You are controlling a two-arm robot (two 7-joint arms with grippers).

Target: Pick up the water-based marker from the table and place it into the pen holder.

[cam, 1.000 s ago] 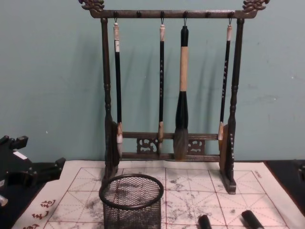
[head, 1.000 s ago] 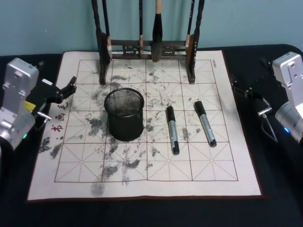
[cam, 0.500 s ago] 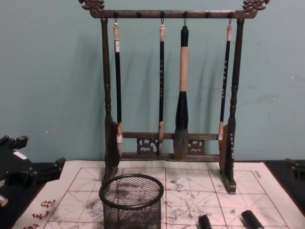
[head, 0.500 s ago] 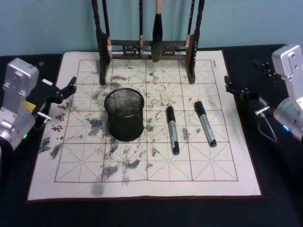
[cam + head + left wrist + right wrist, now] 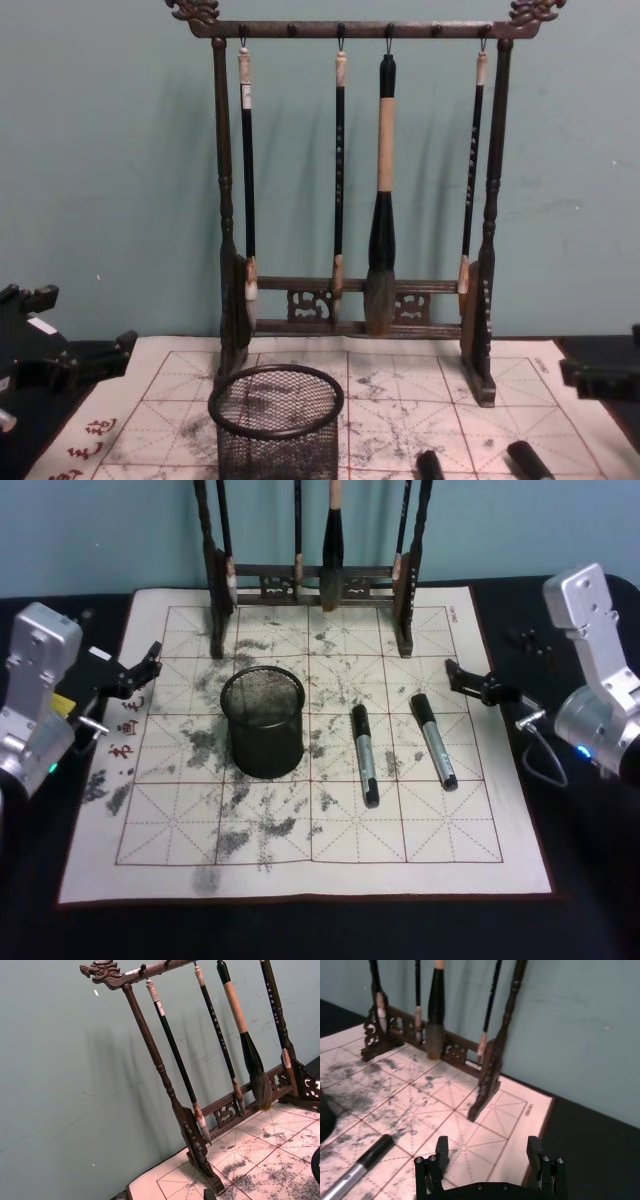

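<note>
The reach for the marker looks to be the step in hand: the right gripper (image 5: 470,683) hovers over the right margin of the white, red-gridded, ink-stained calligraphy mat (image 5: 450,860), towards the right edge of the black table (image 5: 585,900). Its jaws are spread wide with nothing between them. Two grey-barrelled, black-capped pens lie flat on the mat, side by side but apart. The nearer marker (image 5: 434,742) lies just beside the gripper. The farther marker (image 5: 364,756) lies between that one and the short round black wire-mesh pen holder (image 5: 262,725), which stands near the table's middle. The next move probably calls for lowering the jaws astride one barrel, across its length, then closing. Their print is too small to tell which one is water-based. The chest view cuts both pens down to their cap ends. The left gripper (image 5: 135,672) sits parked by the table's left edge, jaws apart and empty, and the tall dark wooden brush rack (image 5: 310,580) lines the far edge
</note>
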